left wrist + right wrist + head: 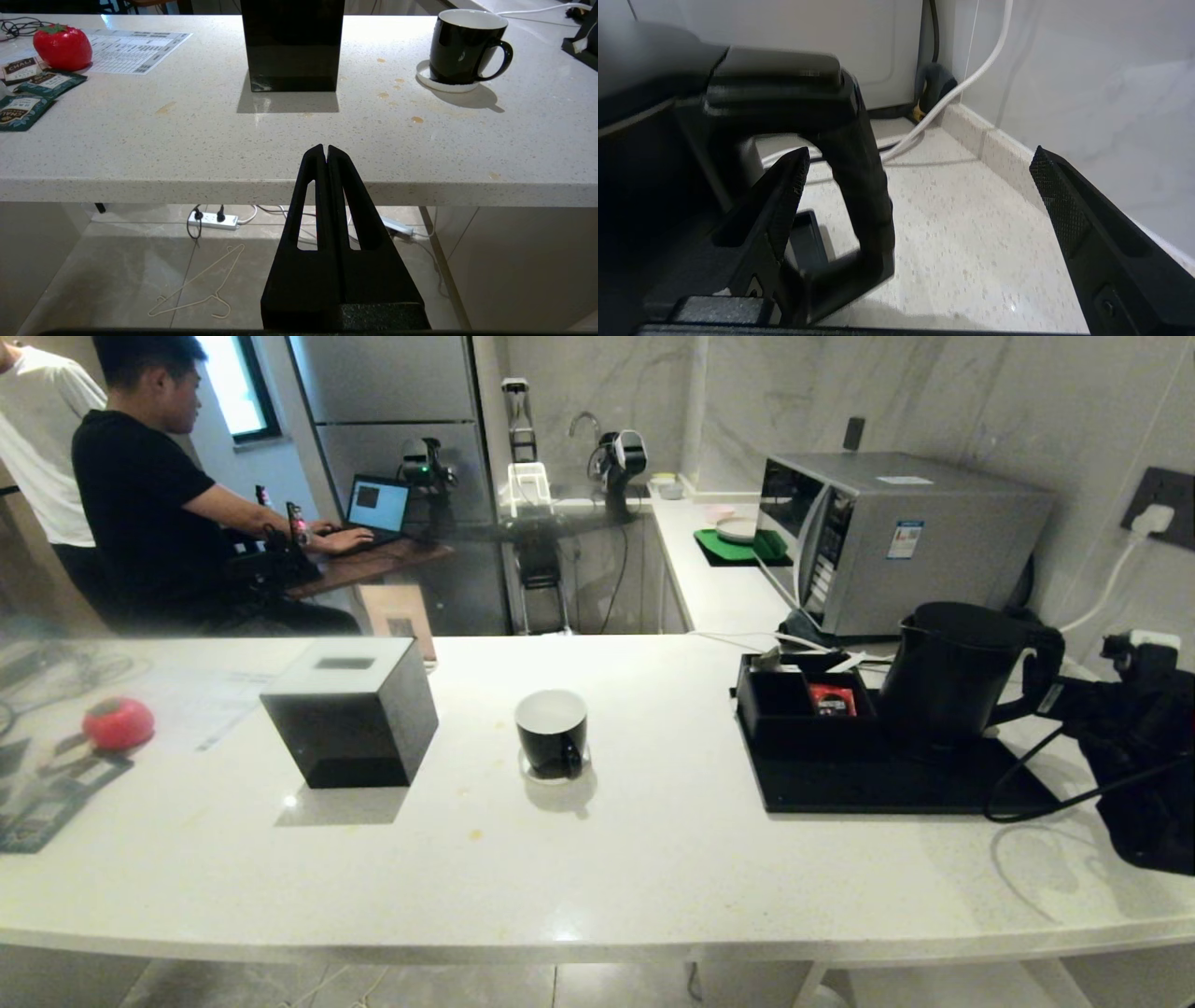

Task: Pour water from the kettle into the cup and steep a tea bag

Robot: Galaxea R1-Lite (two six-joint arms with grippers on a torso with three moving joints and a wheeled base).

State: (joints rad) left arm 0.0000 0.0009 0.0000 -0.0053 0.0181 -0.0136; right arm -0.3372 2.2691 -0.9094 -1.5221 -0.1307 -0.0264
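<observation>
Right gripper (920, 186): jaws spread wide, kettle (952, 672) handle between fingers, ungrasped. Left gripper (325, 151): clenched, empty.

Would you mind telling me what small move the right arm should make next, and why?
Probably close the right gripper on the kettle handle: its fingers stand open with the handle between them, not yet gripped, and the cup waits on its saucer.

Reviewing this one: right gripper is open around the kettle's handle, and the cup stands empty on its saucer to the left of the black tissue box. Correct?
Not quite. The cup stands right of the tissue box, as the head view shows. The rest holds: the right gripper is open around the kettle handle.
</observation>
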